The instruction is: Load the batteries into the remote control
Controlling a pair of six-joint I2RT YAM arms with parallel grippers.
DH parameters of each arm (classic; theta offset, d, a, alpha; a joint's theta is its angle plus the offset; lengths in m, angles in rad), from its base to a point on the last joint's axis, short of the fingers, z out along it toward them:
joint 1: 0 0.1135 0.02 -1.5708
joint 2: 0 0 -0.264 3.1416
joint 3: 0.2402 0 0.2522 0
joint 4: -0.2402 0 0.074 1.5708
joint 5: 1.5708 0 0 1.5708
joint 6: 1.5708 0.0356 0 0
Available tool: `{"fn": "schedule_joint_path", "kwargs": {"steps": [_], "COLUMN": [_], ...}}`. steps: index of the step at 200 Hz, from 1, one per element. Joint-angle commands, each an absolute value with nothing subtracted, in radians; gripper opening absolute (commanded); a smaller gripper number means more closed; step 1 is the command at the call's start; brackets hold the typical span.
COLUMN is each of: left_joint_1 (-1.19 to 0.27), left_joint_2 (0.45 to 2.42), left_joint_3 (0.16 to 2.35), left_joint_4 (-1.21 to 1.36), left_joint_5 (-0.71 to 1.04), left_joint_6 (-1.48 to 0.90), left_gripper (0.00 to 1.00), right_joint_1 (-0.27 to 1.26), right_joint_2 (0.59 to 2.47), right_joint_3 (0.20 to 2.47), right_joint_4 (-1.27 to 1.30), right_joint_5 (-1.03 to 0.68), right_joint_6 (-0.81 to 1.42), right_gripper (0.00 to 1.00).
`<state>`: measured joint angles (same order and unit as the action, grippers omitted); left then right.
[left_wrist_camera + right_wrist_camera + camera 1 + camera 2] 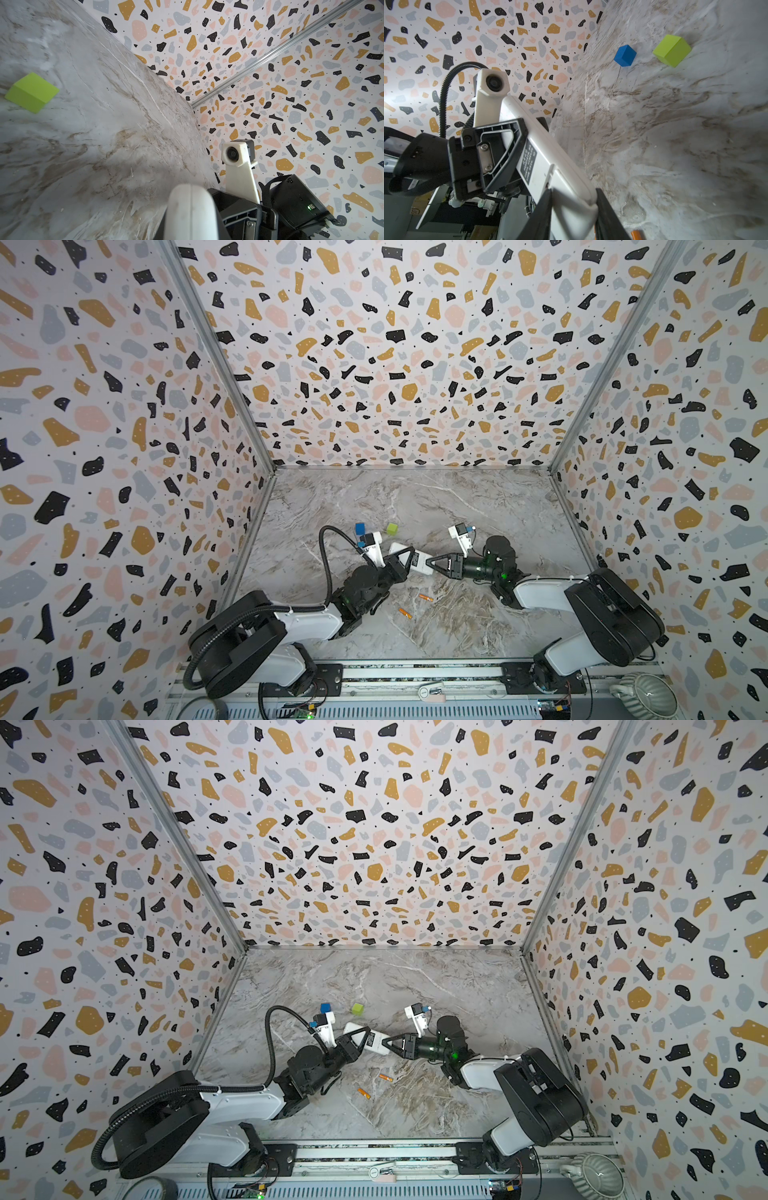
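The white remote control (398,550) (352,1029) is held off the marble table, plain back with a black label facing up. My left gripper (409,558) (365,1038) is shut across its middle. My right gripper (430,563) (574,218) is closing on its near end, a black finger (542,218) to each side. In the left wrist view the remote's rounded far end (190,212) sticks out between my left jaws. Two orange batteries (425,597) (405,613) lie loose on the table in front of both grippers; one battery's tip (636,234) shows in the right wrist view.
A blue cube (360,527) (625,55) and a green cube (392,528) (32,92) sit on the table behind the remote. Patterned walls close in three sides. A ribbed grey pot (646,697) stands beyond the front rail at the right.
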<state>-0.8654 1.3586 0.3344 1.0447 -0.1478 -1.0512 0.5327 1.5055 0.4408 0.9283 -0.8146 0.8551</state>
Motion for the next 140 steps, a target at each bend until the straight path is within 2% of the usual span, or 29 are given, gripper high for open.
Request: {"fn": "schedule_joint_path", "kwargs": {"steps": [1, 140], "left_joint_1": [-0.878, -0.877], "left_joint_2": [1.356, 1.369], "left_joint_3": [0.346, 0.336], "left_joint_4": [1.131, 1.066], "left_joint_5": [-0.107, -0.179], "left_joint_6": [-1.057, -1.051], "left_gripper": [0.00, 0.00], "right_joint_1": [0.558, 0.525], "right_joint_2": [1.502, 1.440], "right_joint_3": [0.436, 0.396], "right_joint_4": [0.956, 0.926], "right_joint_5": [-0.835, -0.830], "right_joint_6": [0.824, 0.805], "right_gripper": [0.28, 0.26]}}
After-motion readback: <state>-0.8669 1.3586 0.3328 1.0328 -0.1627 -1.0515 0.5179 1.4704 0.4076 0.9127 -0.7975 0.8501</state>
